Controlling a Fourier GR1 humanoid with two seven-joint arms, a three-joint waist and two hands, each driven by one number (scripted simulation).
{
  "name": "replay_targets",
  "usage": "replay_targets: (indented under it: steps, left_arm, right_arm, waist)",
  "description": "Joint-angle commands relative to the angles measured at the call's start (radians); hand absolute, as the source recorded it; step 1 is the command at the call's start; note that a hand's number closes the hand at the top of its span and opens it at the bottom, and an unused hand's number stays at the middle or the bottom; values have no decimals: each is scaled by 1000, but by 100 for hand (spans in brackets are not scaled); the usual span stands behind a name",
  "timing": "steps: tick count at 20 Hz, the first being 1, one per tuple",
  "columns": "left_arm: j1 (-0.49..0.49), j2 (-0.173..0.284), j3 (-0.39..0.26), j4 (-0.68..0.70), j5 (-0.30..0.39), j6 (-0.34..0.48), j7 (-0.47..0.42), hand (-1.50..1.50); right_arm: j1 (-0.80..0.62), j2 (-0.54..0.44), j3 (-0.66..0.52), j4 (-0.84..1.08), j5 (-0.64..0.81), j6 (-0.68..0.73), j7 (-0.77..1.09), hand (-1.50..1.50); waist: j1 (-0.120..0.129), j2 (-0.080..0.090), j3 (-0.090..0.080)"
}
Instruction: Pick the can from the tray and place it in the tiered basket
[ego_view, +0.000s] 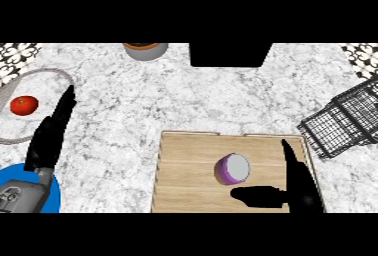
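On the wooden tray (192, 170), near its centre, I see the purple can (233, 168) tipped on its side. My right hand (295, 185) sits at its four o'clock, fingers straight, thumb spread, gripping nothing. Closing carelessly, I judge, could roll it away. Tiered basket (343, 122) waits at two o'clock. Left hand (53, 132) rests open at nine o'clock.

One purple can with a pale lid (233, 168) lies on one light wooden tray (192, 165). One black wire tiered basket (345, 121) sits at the counter's right edge. One red tomato (23, 105) rests on one round grey-rimmed plate (46, 75). One grey pot with a brown rim (145, 50) and one blue plate (49, 197) complete the count, alongside two black robot hands: left (52, 132), right (295, 182).
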Motion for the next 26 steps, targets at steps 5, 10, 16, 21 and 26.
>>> replay_targets:
  steps: [5,10,16,21,26]
  left_arm:
    - [-20,-14,5,10,-15,-5,16,0]
    - [1,-13,18,-15,-23,1,4,0]
    - [18,-19,14,0,-25,-26,-23,0]
    - [4,-44,20,26,-35,-16,-26,0]
    - [-9,-36,25,-2,-49,-16,6,0]
  right_arm:
    - [-46,91,32,45,167,121,235,-150]
    - [-53,92,4,66,163,160,234,-150]
    - [-73,93,-8,99,114,138,234,-150]
    - [-61,93,2,127,99,109,234,-150]
    - [-53,93,19,129,97,92,234,-150]
  waist:
    - [-8,-1,1]
    - [-5,-2,2]
    - [-1,-1,2]
    - [-6,1,2]
    - [-7,-2,2]
